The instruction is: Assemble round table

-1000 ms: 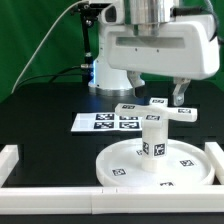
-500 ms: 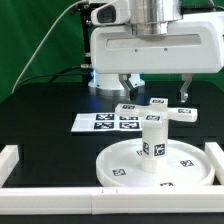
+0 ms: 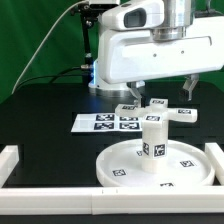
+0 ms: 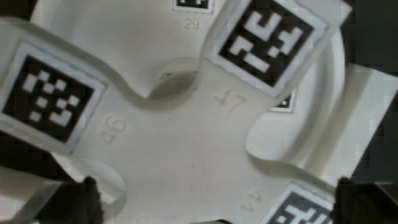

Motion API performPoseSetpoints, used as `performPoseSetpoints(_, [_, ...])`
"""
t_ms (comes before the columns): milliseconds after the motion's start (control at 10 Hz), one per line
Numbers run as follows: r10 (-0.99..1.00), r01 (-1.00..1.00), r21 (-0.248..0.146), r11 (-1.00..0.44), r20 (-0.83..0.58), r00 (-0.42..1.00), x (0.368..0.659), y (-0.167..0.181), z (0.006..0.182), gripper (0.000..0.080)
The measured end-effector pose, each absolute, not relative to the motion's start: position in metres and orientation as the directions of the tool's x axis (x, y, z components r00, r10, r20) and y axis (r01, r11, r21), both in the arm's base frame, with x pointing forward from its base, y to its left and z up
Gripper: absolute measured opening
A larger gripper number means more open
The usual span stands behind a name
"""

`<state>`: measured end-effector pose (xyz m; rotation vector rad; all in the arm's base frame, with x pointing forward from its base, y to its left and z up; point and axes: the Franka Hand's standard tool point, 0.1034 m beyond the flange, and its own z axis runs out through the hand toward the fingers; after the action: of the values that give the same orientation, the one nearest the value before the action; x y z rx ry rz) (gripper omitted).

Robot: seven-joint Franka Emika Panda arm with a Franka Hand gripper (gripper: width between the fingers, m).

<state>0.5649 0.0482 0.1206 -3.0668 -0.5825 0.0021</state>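
The large rimmed round disc point(image 3: 125, 165) lies flat at the front of the table. The short thick leg point(image 3: 152, 138) stands upright at its centre. On top of it lies a white cross-shaped part point(image 3: 158, 108) with square tags. My gripper point(image 3: 162, 92) hangs just above that cross-shaped part, open and empty, with one finger on each side of it. In the wrist view the cross-shaped part point(image 4: 187, 120) fills the picture, and my gripper point(image 4: 221, 205) shows two dark fingertips point(image 4: 75, 200) spread wide at the edge.
The marker board point(image 3: 100, 121) lies flat toward the exterior view's left of the cross-shaped part. A low white wall point(image 3: 12, 160) borders the table at the left, along the front and at the right. A green backdrop stands behind.
The hand has shifted a little toward the exterior view's right, above the cross-shaped part. The disc, leg and cross-shaped part have not moved.
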Motion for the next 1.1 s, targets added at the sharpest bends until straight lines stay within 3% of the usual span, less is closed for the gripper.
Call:
performPoseSetpoints(300, [0.603, 0.603, -0.003, -0.798, -0.01, 0.798, 0.564, 0.044, 0.115, 0.0649])
performPoseSetpoints(700, [0.608, 0.608, 0.009, -0.794, 0.0, 0.794, 0.566, 0.044, 0.108, 0.0649])
performPoseSetpoints(800, [0.607, 0.607, 0.011, -0.795, 0.001, 0.795, 0.567, 0.042, 0.109, 0.0557])
performPoseSetpoints(900, [0.605, 0.605, 0.013, -0.796, 0.001, 0.796, 0.567, 0.04, 0.109, 0.0411])
performPoseSetpoints(1000, [0.603, 0.603, 0.015, -0.797, 0.004, 0.797, 0.568, 0.039, 0.112, 0.0411])
performPoseSetpoints(1100, [0.605, 0.605, 0.01, -0.796, 0.001, 0.796, 0.566, 0.041, 0.113, 0.0267])
